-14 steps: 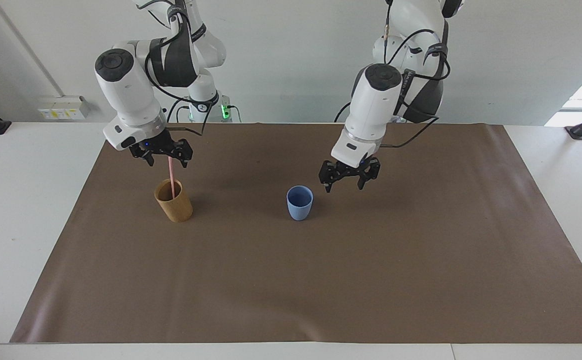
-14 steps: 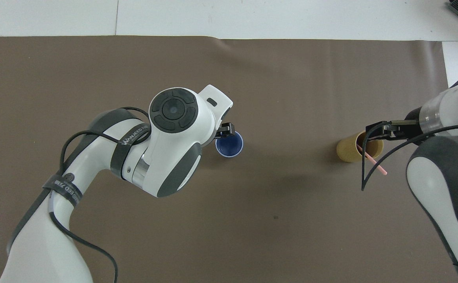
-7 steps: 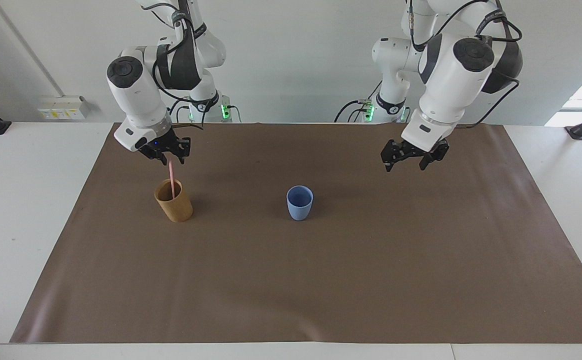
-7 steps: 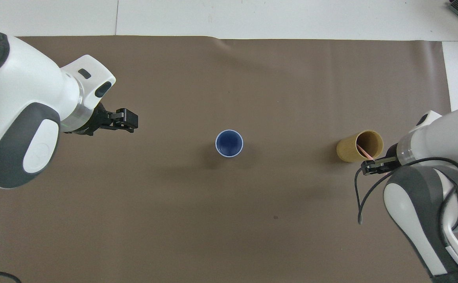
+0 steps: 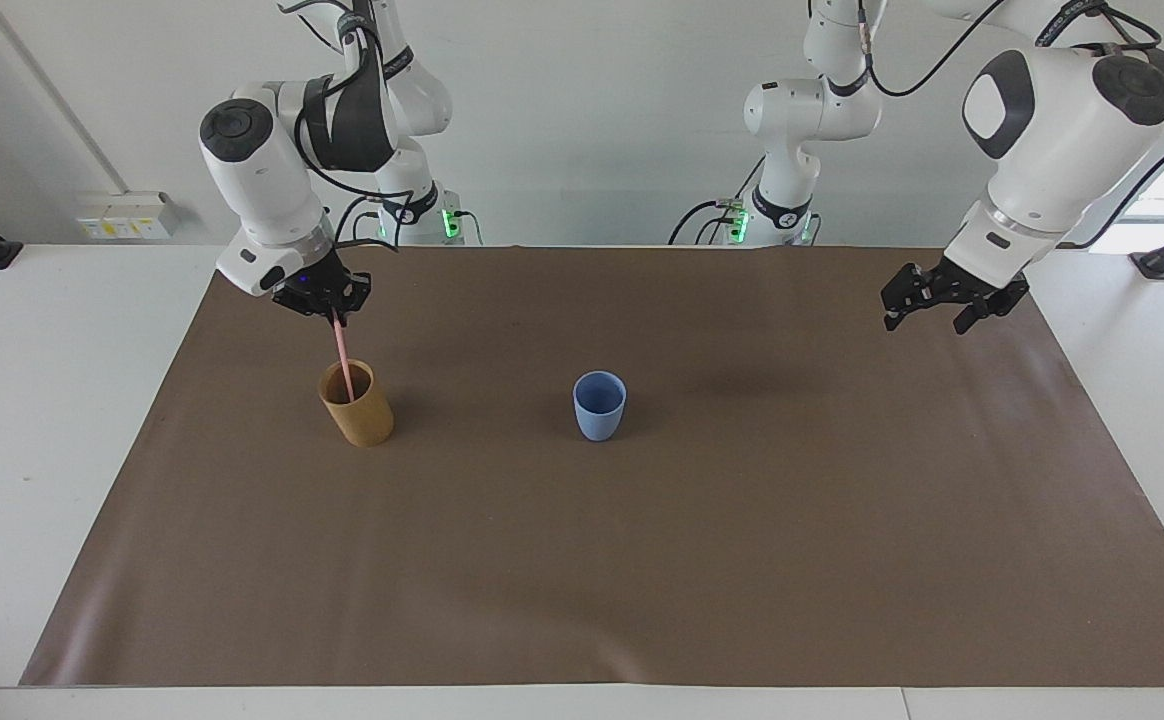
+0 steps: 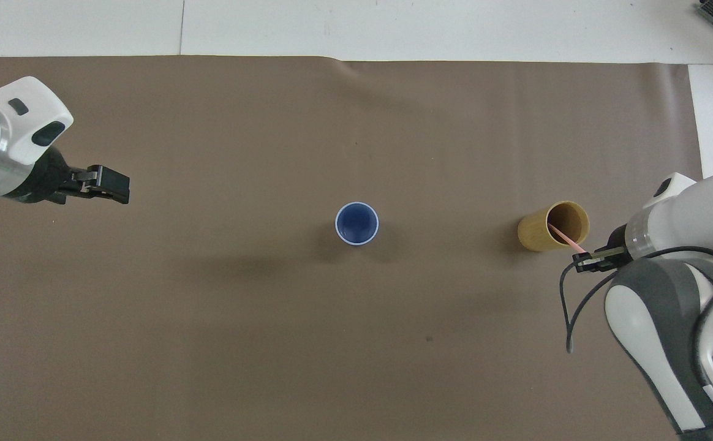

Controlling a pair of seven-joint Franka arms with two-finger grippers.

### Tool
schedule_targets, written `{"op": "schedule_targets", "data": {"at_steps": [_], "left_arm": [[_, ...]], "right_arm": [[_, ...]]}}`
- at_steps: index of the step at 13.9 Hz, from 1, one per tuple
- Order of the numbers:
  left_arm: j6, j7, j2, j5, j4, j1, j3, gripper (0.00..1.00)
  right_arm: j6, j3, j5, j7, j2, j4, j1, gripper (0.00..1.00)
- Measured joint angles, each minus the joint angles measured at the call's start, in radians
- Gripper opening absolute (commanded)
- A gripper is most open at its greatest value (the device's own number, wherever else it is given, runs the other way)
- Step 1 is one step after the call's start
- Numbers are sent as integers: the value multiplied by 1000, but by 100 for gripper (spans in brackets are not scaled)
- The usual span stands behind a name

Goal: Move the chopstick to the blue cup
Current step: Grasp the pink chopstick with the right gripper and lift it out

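Right gripper pinches the chopstick standing in the tan cup; left gripper hangs spread wide, holding nothing.

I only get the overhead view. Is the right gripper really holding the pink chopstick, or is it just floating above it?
Observer: It's holding it. In the facing view the right gripper is shut on the top end of the chopstick.
Operator: Is the stick out of the brown cup?
Observer: No. Its lower end is inside the tan cup, and the gripper hangs above the rim.
Operator: What about the other arm's hand?
Observer: The left gripper hangs open and empty in the air, over the mat toward the left arm's end. It is well away from the blue cup.
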Motion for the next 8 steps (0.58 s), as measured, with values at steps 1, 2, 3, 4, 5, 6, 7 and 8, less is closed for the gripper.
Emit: {"op": "schedule_targets", "data": {"at_steps": [1,2,3,4,5,6,7,8], "left_arm": [[-2,7,-10,0,5,7,0,100],[-12,8,-19,2,14,7,-1,100],[-35,8,-27,13,29,7,-5,100],[-63,8,-32,25,47,7,-8,100],[-92,8,-36,29,66,7,-9,100],[-126,8,-40,32,88,7,-9,100],[-161,8,-43,33,110,7,-8,100],[-193,8,-48,33,131,7,-8,100]], "right_arm": [[-35,3,0,0,-2,42,1,0],[-75,5,2,0,-4,86,1,0],[-115,7,11,0,-9,129,2,0],[-142,11,31,0,-12,163,3,0],[-158,14,61,0,-12,193,4,0],[-167,24,95,6,-12,221,4,0],[-173,42,112,30,-12,243,4,0],[-177,66,122,73,-12,260,5,0]]}}
